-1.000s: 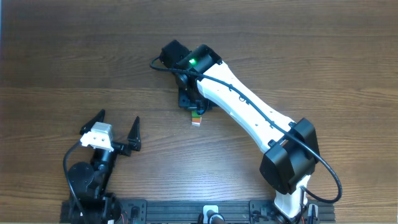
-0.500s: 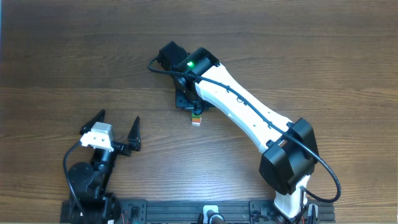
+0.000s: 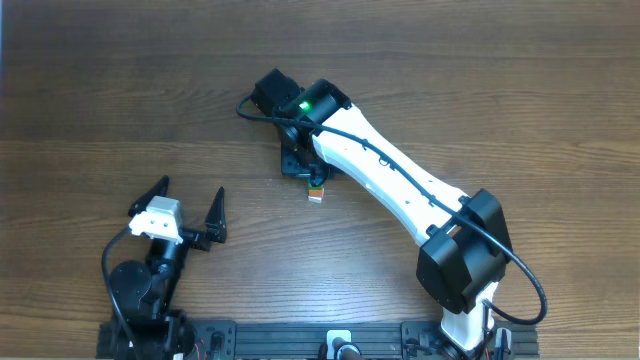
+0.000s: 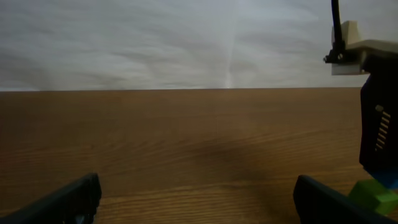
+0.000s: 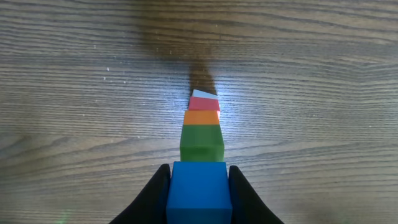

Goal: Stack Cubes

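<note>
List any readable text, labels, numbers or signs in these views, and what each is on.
None: no readable text, number or sign in any view.
The blue plastic cube in the right gripper: blank faces.
The stacked green cube, orange cube, red cube and white cube: blank.
The brown wooden table: grain only.
The green light on the right arm: a lamp, no characters.

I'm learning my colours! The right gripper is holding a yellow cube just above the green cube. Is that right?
Not quite: the cube is blue, not yellow. The right wrist view shows the right gripper holding the blue cube just above the green cube.
</note>
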Controlling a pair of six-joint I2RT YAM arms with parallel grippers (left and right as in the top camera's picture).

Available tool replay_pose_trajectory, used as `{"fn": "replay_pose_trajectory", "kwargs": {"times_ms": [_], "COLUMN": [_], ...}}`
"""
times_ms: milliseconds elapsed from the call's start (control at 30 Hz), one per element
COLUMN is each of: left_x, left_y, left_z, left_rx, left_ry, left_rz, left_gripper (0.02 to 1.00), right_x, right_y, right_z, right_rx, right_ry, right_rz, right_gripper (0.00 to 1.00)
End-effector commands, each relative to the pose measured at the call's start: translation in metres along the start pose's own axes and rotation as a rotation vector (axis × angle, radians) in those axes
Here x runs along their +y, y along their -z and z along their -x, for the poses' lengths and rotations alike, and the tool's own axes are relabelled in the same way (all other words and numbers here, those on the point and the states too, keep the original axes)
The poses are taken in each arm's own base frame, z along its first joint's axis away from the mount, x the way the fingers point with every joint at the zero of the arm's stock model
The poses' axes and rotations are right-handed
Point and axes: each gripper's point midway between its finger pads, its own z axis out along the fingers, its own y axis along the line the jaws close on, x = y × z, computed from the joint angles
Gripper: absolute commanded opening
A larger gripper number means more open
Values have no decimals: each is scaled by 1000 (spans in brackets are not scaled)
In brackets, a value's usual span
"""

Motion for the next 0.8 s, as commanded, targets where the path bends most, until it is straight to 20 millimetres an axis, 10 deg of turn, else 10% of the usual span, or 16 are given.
{"fn": "replay_pose_trajectory", "kwargs": {"times_ms": [33, 800], "left_x": [0, 0], "left_y": [0, 0], "left_z": [-1, -1], "left_rx": [-1, -1], "left_ry": [-11, -11], "left_rz": [-4, -4], "left_gripper": [1000, 1000], "right_x": [-2, -2], "right_y": [-12, -17], "right_z": [-7, -5], "right_rx": [27, 18], "right_ry": [-1, 2], "right_rz": [-23, -25], "right_gripper": [42, 49]}}
